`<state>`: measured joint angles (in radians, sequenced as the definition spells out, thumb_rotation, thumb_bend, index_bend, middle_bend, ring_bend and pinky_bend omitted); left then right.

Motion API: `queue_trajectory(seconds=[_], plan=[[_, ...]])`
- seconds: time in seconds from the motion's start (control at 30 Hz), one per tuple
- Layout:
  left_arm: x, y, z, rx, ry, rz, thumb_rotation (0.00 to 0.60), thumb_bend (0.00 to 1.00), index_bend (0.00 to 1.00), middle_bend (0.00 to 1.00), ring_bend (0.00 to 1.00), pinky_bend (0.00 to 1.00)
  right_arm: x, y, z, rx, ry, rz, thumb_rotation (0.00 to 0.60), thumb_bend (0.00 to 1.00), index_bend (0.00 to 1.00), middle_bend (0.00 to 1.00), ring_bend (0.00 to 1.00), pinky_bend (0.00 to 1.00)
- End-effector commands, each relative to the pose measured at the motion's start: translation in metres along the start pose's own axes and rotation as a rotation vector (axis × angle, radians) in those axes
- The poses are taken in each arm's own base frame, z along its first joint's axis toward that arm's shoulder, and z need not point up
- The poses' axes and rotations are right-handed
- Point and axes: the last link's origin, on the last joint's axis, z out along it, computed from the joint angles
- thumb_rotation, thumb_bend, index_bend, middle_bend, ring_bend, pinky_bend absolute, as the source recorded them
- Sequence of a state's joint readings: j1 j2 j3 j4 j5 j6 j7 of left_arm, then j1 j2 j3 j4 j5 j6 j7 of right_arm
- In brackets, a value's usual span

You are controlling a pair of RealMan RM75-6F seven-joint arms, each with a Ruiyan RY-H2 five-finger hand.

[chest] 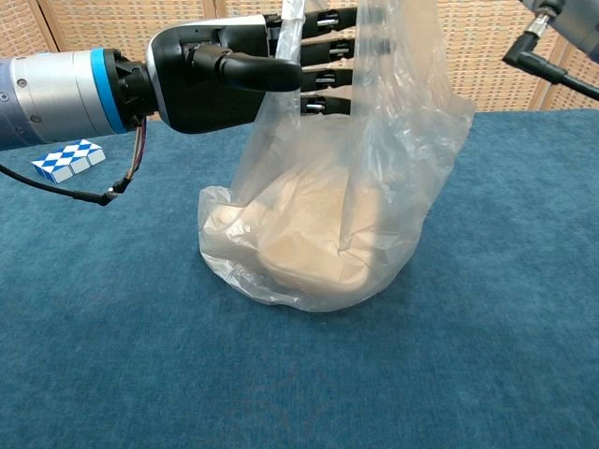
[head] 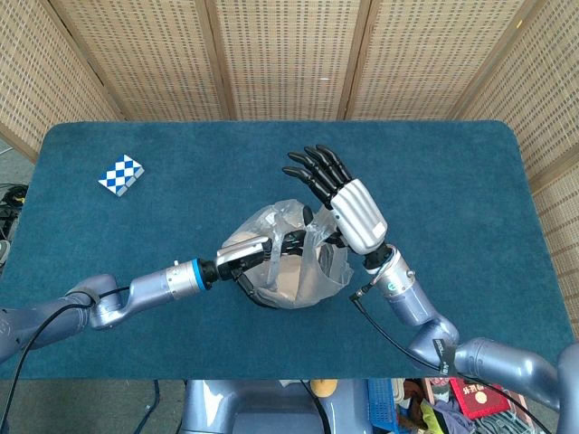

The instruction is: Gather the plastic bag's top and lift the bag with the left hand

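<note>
A clear plastic bag [head: 294, 267] [chest: 328, 234] with a beige lump inside rests on the blue table [head: 136, 235], its top standing upright. In the chest view my left hand [chest: 234, 75] is at the bag's top. Its straight fingers [chest: 328, 65] reach into the plastic and its thumb lies across the front, not closed on it. In the head view the left hand [head: 258, 253] comes in from the bag's left. My right hand [head: 339, 194] hovers over the bag's right side with fingers spread. I cannot tell whether its thumb side touches the plastic.
A blue-and-white checkered block [head: 121, 174] [chest: 67, 157] lies at the table's far left. Wicker screens [head: 289, 54] stand behind the table. A black cable [chest: 552, 70] of the right arm crosses the upper right of the chest view.
</note>
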<state>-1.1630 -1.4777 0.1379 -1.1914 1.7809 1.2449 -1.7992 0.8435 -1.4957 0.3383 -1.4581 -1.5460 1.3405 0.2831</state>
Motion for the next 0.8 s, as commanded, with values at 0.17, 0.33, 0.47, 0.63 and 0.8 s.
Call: queue_trajectory(seconds=[0.17,0.33,0.47,0.63,0.8], plan=[[-0.003,0.003,0.006,-0.010,0.005,0.015,0.600,0.14,0.02,0.00,0.05,0.07,-0.001,-0.002,0.003,0.005,-0.009,-0.002,0.600,0.74,0.15,0.12,0.00,0.00],[-0.005,0.004,0.009,-0.007,0.001,0.035,0.600,0.14,0.02,0.00,0.05,0.06,-0.001,-0.004,0.003,0.011,-0.011,0.003,0.600,0.73,0.15,0.12,0.00,0.00],[-0.007,0.006,0.015,-0.006,0.000,0.051,0.600,0.14,0.02,0.00,0.05,0.06,-0.001,-0.007,0.006,0.016,-0.018,0.002,0.600,0.73,0.15,0.13,0.00,0.00],[-0.011,0.008,0.024,-0.006,-0.002,0.071,0.600,0.14,0.02,0.00,0.05,0.06,-0.001,-0.012,0.012,0.025,-0.026,0.000,0.600,0.74,0.15,0.13,0.00,0.00],[-0.013,0.010,0.032,-0.001,0.005,0.075,0.600,0.14,0.03,0.00,0.06,0.06,-0.001,-0.018,0.018,0.044,-0.047,-0.023,0.600,0.74,0.15,0.13,0.00,0.00]])
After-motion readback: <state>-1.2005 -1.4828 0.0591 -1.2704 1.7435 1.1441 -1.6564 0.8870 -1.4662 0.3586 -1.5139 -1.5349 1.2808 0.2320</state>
